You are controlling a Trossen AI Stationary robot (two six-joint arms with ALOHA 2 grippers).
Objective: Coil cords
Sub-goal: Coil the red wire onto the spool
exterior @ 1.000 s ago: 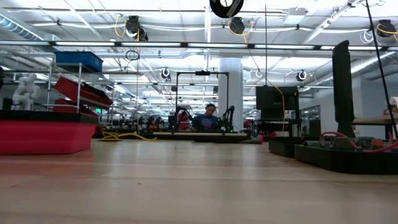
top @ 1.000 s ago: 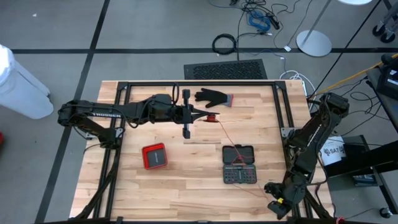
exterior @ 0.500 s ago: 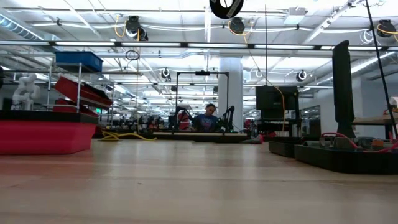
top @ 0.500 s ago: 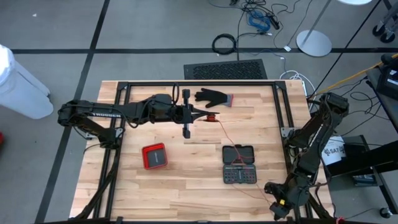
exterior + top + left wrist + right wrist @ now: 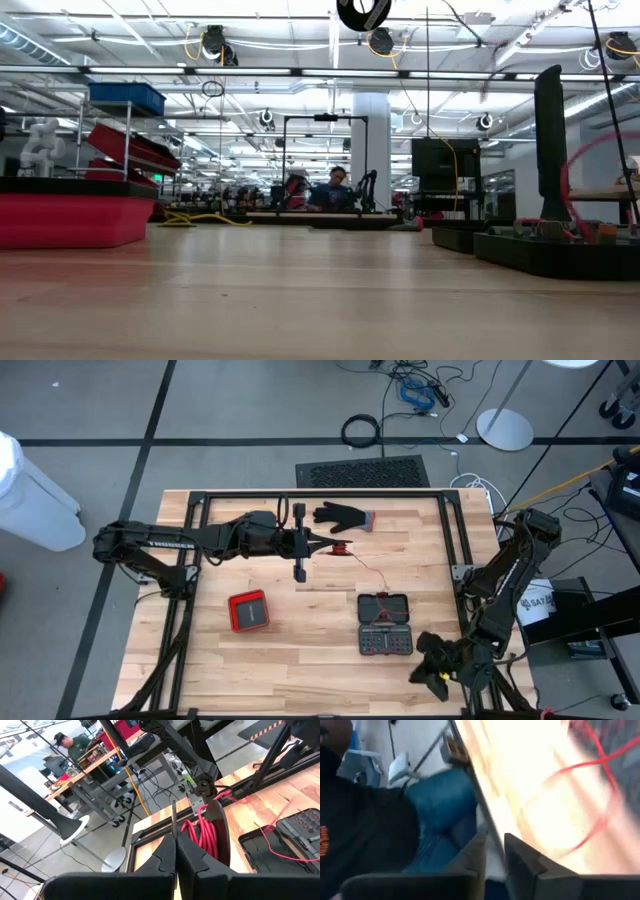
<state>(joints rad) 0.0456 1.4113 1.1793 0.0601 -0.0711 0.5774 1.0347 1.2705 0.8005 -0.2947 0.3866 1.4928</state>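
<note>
A small black reel wound with red cord hangs over the table's middle, just near of the black glove. My left gripper reaches it from the left and is shut on it. In the low view the reel is the black ring at the top. The cord's loose red tail curls from the reel toward the bit case; it shows as a blurred pink arc in the low view. My right gripper hovers at the near right corner, open, with nothing between its fingers. My left gripper pinches a thin black edge of the reel between its two shut fingers. The wound red cord sits just beside them. The fingers come level from the table's left. The reel hangs clear of the table, and the tail trails off it slack.
A red box lies near left of the middle, and the open bit case lies near right. A black frame rims the table. A thick cable ring lies on the floor beyond. A person in jeans stands close by my right gripper.
My right gripper has rolled and swung toward the table's left along the near edge. The red tail, which ran in a straight line from the reel to that gripper, has gone slack and sprung back into a loose curl near the bit case.
</note>
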